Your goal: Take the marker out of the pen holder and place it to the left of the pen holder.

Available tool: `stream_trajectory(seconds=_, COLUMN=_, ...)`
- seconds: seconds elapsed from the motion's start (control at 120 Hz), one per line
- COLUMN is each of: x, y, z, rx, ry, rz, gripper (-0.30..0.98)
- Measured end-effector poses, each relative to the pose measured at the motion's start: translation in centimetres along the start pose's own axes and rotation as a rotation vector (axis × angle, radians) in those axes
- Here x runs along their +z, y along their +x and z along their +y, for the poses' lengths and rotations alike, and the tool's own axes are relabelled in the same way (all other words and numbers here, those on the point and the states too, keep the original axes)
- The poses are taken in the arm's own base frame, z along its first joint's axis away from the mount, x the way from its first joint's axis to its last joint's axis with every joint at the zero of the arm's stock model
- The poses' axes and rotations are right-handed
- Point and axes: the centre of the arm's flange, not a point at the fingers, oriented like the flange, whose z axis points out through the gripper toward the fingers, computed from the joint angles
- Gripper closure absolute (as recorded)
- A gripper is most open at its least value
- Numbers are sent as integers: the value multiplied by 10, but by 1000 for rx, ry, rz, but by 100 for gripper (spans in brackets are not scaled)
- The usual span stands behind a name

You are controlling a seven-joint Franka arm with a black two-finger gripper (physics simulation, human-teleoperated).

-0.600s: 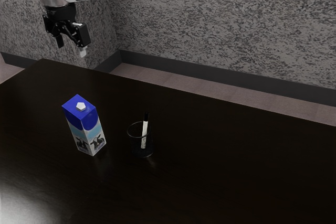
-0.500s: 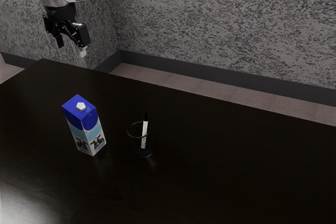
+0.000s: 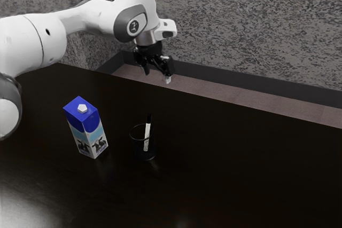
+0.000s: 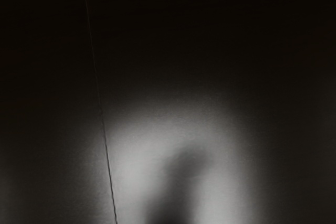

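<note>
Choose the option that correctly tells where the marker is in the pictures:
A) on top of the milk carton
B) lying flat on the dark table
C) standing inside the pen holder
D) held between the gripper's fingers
C, because the marker stands, slightly tilted, within the clear wall of the pen holder, with its black end rising above the rim.
</note>
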Motion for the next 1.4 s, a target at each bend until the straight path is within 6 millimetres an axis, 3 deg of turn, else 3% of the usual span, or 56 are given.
stream_trajectory(seconds=0.058, x=38, y=9, z=0, rx=-18, ry=-6, rz=-3, gripper=0)
stream_trajectory(seconds=0.192, x=89, y=18, z=-3, rx=-54, ry=-11, rz=9, gripper=0)
stream_trajectory(seconds=0.242, x=96, y=19, z=-8, rx=-74, ry=-11, rz=18, gripper=0)
stream_trajectory(seconds=0.375, x=103, y=11, z=-53, rx=-181, ry=-16, rz=31, gripper=0)
stream_trajectory(seconds=0.467, x=118, y=3, z=-46, rx=-200, ry=-38, rz=7, gripper=2)
stream_trajectory(seconds=0.5, x=119, y=0, z=-43, rx=-207, ry=-44, rz=4, gripper=3)
stream_trajectory(seconds=0.583, x=91, y=0, z=-30, rx=-215, ry=-47, rz=39, gripper=5)
stream_trajectory(seconds=0.633, x=86, y=-8, z=-22, rx=-220, ry=-45, rz=35, gripper=6)
stream_trajectory(seconds=0.708, x=104, y=-38, z=-21, rx=-248, ry=-44, rz=-7, gripper=7)
stream_trajectory(seconds=0.767, x=112, y=-49, z=-25, rx=-276, ry=-46, rz=-12, gripper=7)
stream_trajectory(seconds=1.025, x=131, y=-68, z=-28, rx=-363, ry=-62, rz=-17, gripper=11)
stream_trajectory(seconds=1.4, x=132, y=-74, z=-18, rx=-332, ry=-60, rz=-7, gripper=19)
